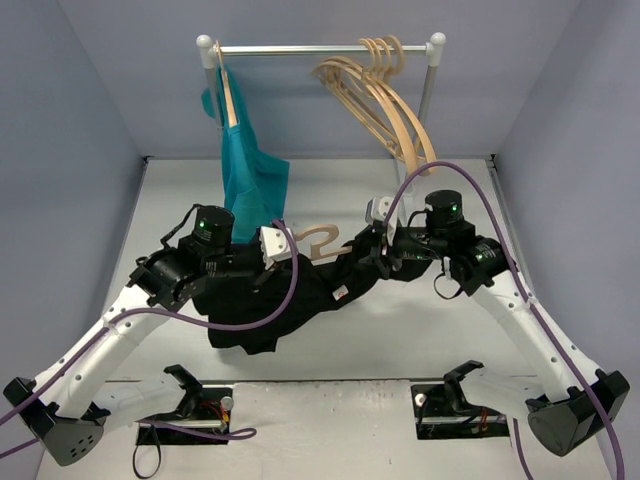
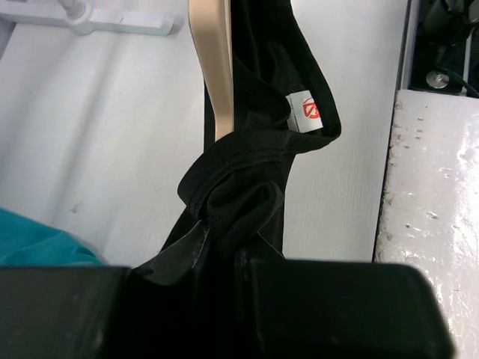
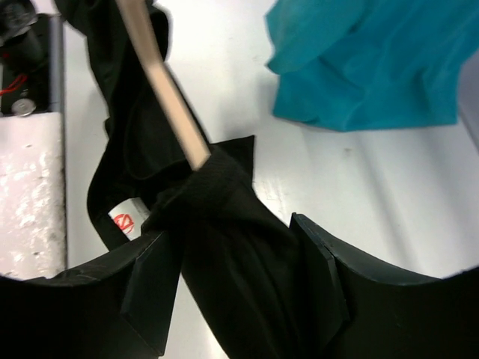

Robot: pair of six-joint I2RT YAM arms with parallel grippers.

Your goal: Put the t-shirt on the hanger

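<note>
- Two ends of the t-shirt (image 1: 290, 300) are raised. Its middle sags toward the table (image 1: 400, 330), below the hook of the hanger (image 1: 322, 240).
- At the hanger's left, the left end effector (image 2: 223, 250) is clenched on a twisted knot of black cloth by the neck hem.
- At the hanger's right, the right end effector (image 3: 228, 239) has its jaws half apart, closing on a thick fold where the wooden arm tip enters the cloth.
- The t-shirt is a light, limp, matte knit that bunches and droops. I judge the ribbed neck hem and the shoulders, either side of the hanger, to be the surest places to hold.
- A label (image 2: 307, 111), small and white with a red mark, sits inside the neck beside the hanger's arm.
- The hanger is stiff, smooth, pale wood with curved arms. It looks light and probably slides easily against cloth.
- Behind the hanger, a teal garment (image 1: 250, 180) hangs from the rail (image 1: 320, 48).
- Spare hangers (image 1: 385, 100) hang on the rail further right.
</note>
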